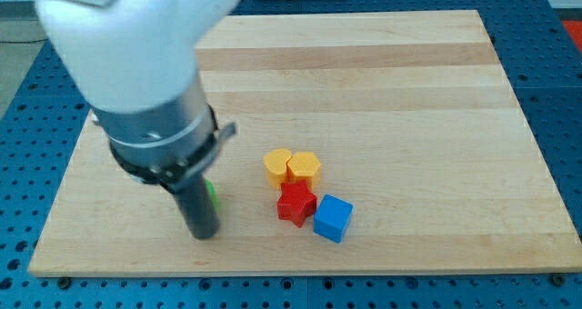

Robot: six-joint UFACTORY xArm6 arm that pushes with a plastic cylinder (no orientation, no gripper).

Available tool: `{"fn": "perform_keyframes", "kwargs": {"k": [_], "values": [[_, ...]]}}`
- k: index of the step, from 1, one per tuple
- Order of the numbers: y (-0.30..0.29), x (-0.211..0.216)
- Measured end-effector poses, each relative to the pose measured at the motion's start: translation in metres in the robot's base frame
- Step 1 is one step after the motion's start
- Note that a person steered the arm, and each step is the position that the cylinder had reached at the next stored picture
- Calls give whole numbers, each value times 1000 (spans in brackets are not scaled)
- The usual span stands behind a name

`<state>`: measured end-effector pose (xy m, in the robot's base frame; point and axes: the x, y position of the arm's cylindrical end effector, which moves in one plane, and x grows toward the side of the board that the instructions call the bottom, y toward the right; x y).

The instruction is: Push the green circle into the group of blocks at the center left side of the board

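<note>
My rod comes down at the view's lower left, and my tip (204, 234) rests on the board. A green block (212, 194) shows only as a thin sliver at the rod's right edge; its shape cannot be made out, and the rod hides most of it. A group of blocks lies to the right of my tip: a yellow heart (276, 165), a yellow hexagon (305, 169), a red star (296, 203) and a blue cube (333, 218). The blocks of the group touch one another. My tip is well apart from the group.
The wooden board (382, 82) lies on a blue perforated table (564, 91). The arm's white and grey body (136, 64) fills the view's upper left and hides the board beneath it.
</note>
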<state>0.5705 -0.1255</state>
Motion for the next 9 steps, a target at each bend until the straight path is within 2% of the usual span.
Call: {"fn": "perform_keyframes", "kwargs": {"k": [1,5,6,7,9], "values": [[-17,-33],[-4,-88],[31,-89],[40,-102],[-8,-108]]}}
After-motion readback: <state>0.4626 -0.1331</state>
